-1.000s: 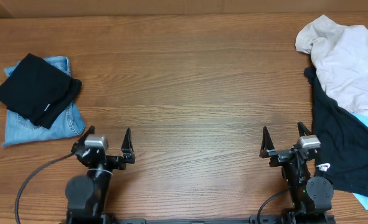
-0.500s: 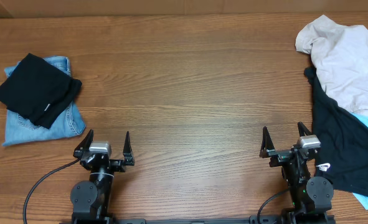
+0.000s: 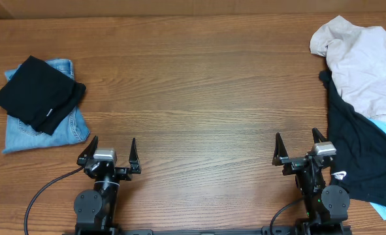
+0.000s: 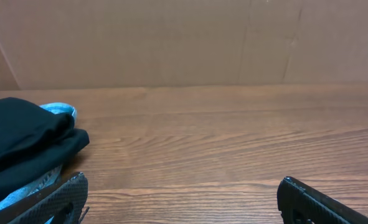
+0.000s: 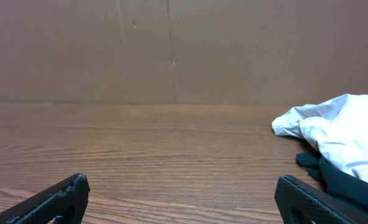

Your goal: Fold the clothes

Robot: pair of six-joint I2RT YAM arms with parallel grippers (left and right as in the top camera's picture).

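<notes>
Spread wide at left jaws and right jaws; black top (image 3: pixel 32 94) folded on jeans (image 3: pixel 65 128), far left of desk (image 3: pixel 199 85).

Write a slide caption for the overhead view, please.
Left gripper and right gripper open, empty; black top on jeans left, unfolded clothes right.
</notes>
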